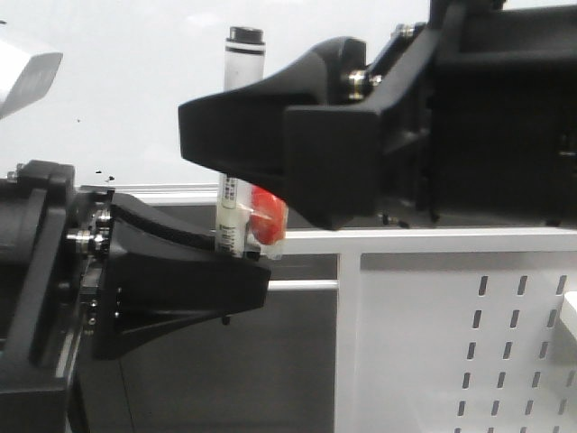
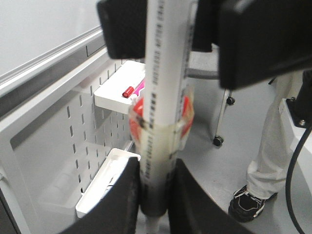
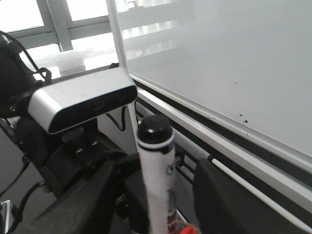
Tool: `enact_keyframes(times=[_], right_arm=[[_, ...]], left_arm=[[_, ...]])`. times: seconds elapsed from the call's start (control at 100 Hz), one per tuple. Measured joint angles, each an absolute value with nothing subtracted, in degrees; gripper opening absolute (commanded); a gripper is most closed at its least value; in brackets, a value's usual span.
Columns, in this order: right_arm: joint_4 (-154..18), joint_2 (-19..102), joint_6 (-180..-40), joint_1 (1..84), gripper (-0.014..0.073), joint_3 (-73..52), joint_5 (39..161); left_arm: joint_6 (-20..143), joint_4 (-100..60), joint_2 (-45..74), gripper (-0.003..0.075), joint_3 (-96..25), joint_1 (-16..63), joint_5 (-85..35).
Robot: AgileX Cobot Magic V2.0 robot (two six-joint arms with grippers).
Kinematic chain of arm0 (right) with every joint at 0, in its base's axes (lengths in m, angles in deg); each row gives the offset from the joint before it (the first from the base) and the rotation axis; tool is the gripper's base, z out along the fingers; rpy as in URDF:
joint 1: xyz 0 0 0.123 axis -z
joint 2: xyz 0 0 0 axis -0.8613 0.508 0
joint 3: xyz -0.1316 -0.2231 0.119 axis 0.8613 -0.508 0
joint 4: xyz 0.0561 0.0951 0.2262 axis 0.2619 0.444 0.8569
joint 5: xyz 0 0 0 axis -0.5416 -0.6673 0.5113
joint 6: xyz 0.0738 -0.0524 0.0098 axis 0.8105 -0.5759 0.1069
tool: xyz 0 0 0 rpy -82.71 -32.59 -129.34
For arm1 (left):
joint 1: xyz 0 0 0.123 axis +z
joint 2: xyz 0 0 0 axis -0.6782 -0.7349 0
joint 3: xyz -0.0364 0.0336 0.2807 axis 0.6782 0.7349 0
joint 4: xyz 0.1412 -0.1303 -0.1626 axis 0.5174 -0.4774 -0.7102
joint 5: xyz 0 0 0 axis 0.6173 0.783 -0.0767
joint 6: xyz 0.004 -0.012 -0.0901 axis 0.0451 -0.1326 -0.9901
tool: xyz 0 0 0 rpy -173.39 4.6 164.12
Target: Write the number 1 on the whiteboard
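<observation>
standing upright, marker [image 1: 236, 135] clamped in the left tool before whiteboard [image 1: 135, 90].

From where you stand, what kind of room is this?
Probably a lab or workshop. A large whiteboard stands ahead, a white perforated metal panel carries small trays, and the left gripper clamps an upright marker.

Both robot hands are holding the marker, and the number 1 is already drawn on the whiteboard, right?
Not quite. Only the left hand holds the marker, and the whiteboard has no number 1 yet. The right wrist view shows only tiny black dots on it.
</observation>
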State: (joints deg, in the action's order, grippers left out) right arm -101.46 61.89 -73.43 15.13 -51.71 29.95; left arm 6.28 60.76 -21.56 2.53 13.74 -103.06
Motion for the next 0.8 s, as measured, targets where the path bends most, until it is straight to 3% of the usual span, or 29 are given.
enact_keyframes(times=[0.12,0.26,0.53,0.6,0.72,0.8], right_arm=[[-101.51,61.89,-73.43,15.13,0.0193,-51.71,29.85],[-101.48,61.89,-73.58,15.13,-0.0078,-51.71,29.85],[-100.83,61.89,-74.97,15.13,-0.0069,-51.71,30.14],[-100.72,61.89,-74.97,15.13,-0.0069,-51.71,30.14],[-100.73,61.89,-74.59,15.13,-0.0069,-51.71,30.01],[-101.23,61.89,-74.11,15.13,-0.0069,-51.71,29.77]], left_arm=[[6.28,60.56,-21.56,-0.0021,2.53,13.74,-103.06],[6.28,60.31,-21.56,-0.0021,2.53,13.74,-103.15],[5.56,60.09,-21.56,0.0006,2.53,13.74,-103.15],[5.56,60.09,-21.56,0.0099,2.53,13.74,-103.15],[5.82,59.52,-21.56,0.0393,2.53,13.62,-103.19],[6.03,57.64,-21.56,0.0541,2.53,13.52,-103.19]])
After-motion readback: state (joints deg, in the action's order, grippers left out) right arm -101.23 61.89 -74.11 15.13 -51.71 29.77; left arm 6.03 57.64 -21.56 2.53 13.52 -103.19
